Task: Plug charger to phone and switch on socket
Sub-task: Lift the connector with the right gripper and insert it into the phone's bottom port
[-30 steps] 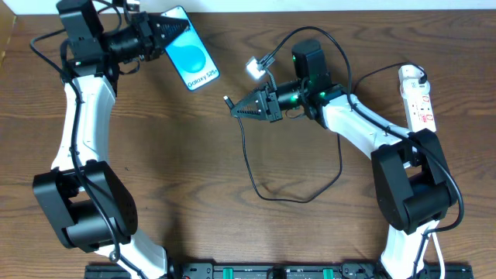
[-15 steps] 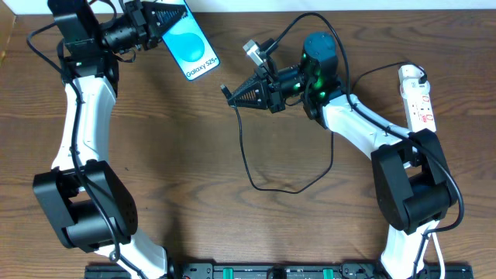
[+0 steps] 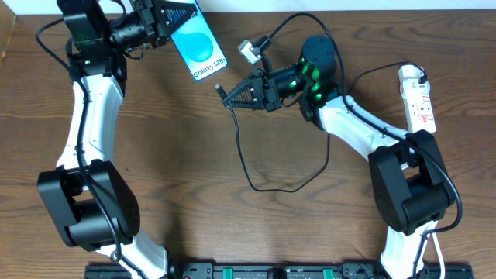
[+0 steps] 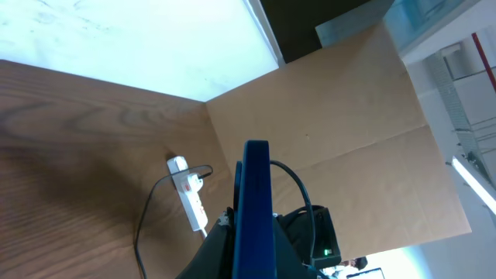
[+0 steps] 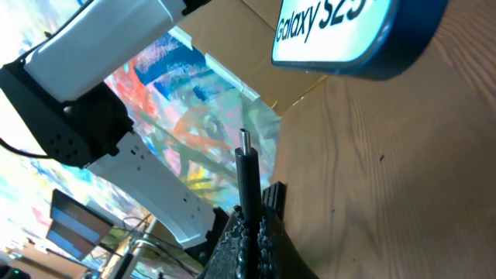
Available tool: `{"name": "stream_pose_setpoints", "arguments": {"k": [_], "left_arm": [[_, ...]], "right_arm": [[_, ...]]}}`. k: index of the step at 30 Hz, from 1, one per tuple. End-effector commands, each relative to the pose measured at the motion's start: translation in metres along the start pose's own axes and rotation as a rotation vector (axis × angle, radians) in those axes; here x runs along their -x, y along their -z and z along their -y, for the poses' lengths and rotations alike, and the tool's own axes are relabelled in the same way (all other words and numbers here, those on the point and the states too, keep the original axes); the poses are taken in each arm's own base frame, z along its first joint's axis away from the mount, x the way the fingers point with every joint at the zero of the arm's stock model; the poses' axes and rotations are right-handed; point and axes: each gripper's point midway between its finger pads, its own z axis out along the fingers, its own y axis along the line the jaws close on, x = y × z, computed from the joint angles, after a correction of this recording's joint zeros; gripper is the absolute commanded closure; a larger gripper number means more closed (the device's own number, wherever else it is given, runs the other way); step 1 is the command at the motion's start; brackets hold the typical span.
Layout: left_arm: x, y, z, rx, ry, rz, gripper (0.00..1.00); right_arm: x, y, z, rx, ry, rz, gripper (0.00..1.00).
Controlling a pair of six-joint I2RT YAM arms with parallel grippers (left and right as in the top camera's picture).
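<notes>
My left gripper (image 3: 175,17) is shut on the top end of the phone (image 3: 200,48) and holds it tilted above the table's far left. The phone's blue screen with the "Galaxy S25+" text faces up. In the left wrist view the phone (image 4: 253,205) shows edge-on between the fingers. My right gripper (image 3: 235,98) is shut on the charger's black connector (image 3: 220,91), whose tip points at the phone's lower end, a short gap away. In the right wrist view the connector (image 5: 247,178) stands below the phone's bottom edge (image 5: 353,43). The white block on my right gripper is its camera. The socket (image 3: 417,97) lies at the far right.
The thin black cable (image 3: 267,186) loops down over the middle of the wooden table. The socket also shows in the left wrist view (image 4: 188,195) with its cord. A cardboard wall (image 4: 333,124) stands at the table's right side. Both arm bases sit at the front edge.
My right gripper has moved up and to the left with the connector, closer to the phone. My left gripper has shifted the phone slightly up and to the right.
</notes>
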Motion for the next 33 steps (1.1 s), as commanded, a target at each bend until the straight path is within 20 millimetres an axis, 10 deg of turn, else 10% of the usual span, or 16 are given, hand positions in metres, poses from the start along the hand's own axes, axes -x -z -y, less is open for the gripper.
{"name": "stream_pose_setpoints", "arguments": {"k": [1,33], "left_arm": [[-0.001,0.002,0.014,-0.018,-0.013,-0.015,0.92],[-0.01,0.002,0.019,-0.044,-0.004,-0.062,0.93]], "right_arm": [[0.002,-0.007,0.001,-0.004,-0.02,0.01,0.99],[0.02,-0.008,0.009,-0.056,-0.066,0.107,0.99]]}}
